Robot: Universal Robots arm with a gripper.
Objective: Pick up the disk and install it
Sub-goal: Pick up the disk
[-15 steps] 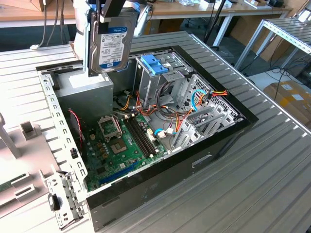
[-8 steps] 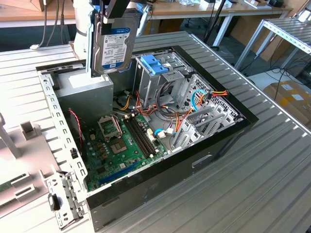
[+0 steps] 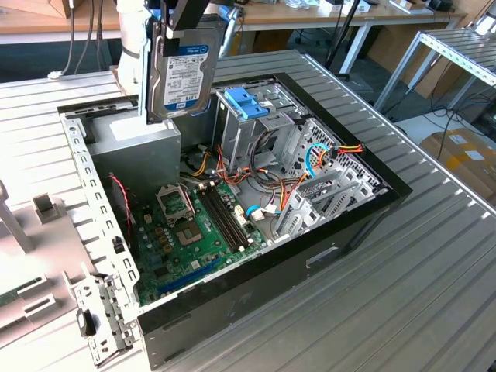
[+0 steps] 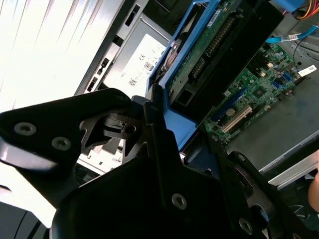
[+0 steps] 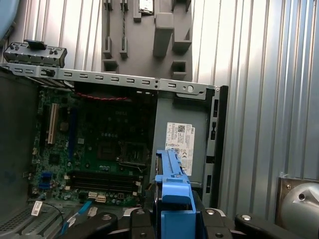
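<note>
In the exterior view we see the gripper (image 3: 188, 23) at the far side of the scene, its claw clamped on the top edge of the disk (image 3: 180, 77). The disk hangs upright in the air with its white label facing the camera. It is above the grey power-supply box (image 3: 143, 147) in the far corner of the open computer case (image 3: 349, 225), toward the exterior view's left. The metal drive cage (image 3: 256, 128) with its light-blue latch (image 3: 246, 105) stands just to the exterior view's right of the disk, apart from it. The green motherboard (image 3: 194, 225) lies nearer, on the case floor, and the case rests on a ribbed metal table (image 3: 434, 294). In the second wrist view we see the gripper's black fingers (image 4: 152, 117) pressed against the disk's blue side piece, with the disk's circuit-board underside showing above the power-supply box's white sticker and the motherboard. In the first wrist view the blue side piece sits between the gripper's black parts, over the power-supply box beside the motherboard. A grey moulded tray (image 5: 149, 35) lies on the table beyond the case wall.
</note>
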